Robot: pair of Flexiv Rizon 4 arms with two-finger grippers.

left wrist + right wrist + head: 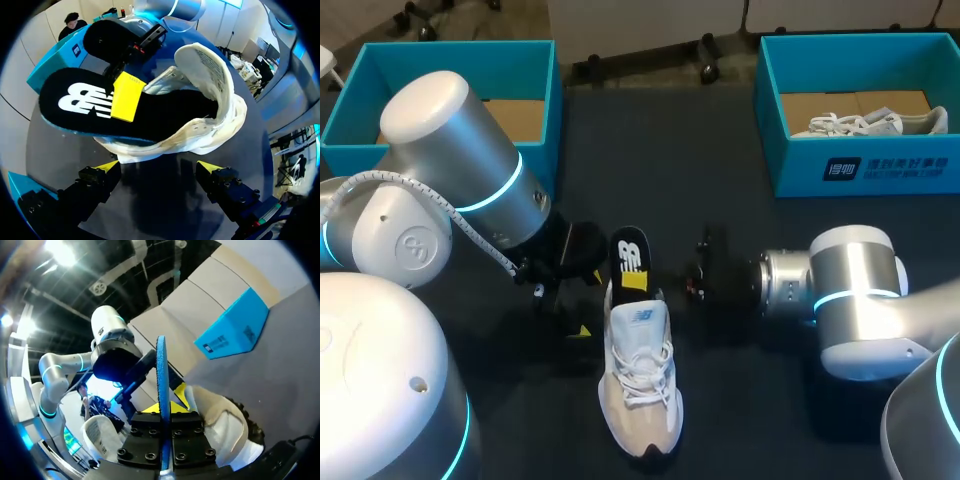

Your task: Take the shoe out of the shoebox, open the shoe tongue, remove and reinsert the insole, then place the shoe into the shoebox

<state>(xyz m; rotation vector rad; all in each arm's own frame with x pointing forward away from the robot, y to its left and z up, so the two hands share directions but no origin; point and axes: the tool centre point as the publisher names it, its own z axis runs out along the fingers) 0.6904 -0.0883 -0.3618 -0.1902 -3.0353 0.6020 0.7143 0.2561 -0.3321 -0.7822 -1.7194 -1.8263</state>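
Observation:
A white and beige shoe (640,385) lies on the dark table, toe toward me. Its black insole (630,255), with a white logo, sticks halfway out of the heel opening. My right gripper (640,281) comes in from the right and is shut on the insole; one yellow fingertip (125,97) lies flat on it. In the right wrist view the insole (161,375) shows edge on as a thin blue line, clamped in the gripper (162,410). My left gripper (159,167) stands open just beside the shoe (200,115), touching nothing. In the head view the left gripper (565,310) is left of the heel.
An open blue shoebox (535,60) stands at the back left, partly behind my left arm. A second blue shoebox (860,165) at the back right holds another white shoe (865,123). Both grippers crowd the shoe's heel end.

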